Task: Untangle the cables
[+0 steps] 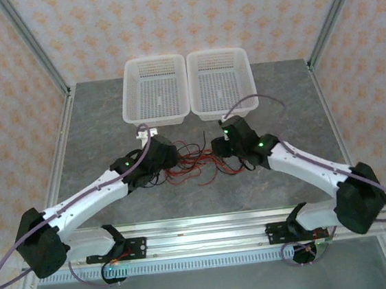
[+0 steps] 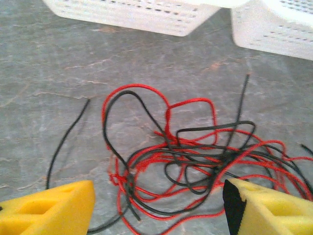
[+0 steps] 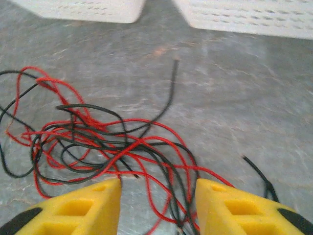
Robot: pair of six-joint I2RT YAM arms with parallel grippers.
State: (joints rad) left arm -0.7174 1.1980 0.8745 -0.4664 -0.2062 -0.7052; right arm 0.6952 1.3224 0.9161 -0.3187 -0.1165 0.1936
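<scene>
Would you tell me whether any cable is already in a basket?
No, the cables all lie tangled on the table, short of both baskets.

Thin red and black cables (image 2: 190, 147) lie tangled in a loose, flat heap

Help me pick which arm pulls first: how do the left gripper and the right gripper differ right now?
The left gripper has its yellow fingers wide apart; the right gripper has them closer together. The left gripper sits at the left of the tangle of thin red and black cables, the right gripper at its right. Both are open, well above the cables, facing the white plastic baskets.
</scene>
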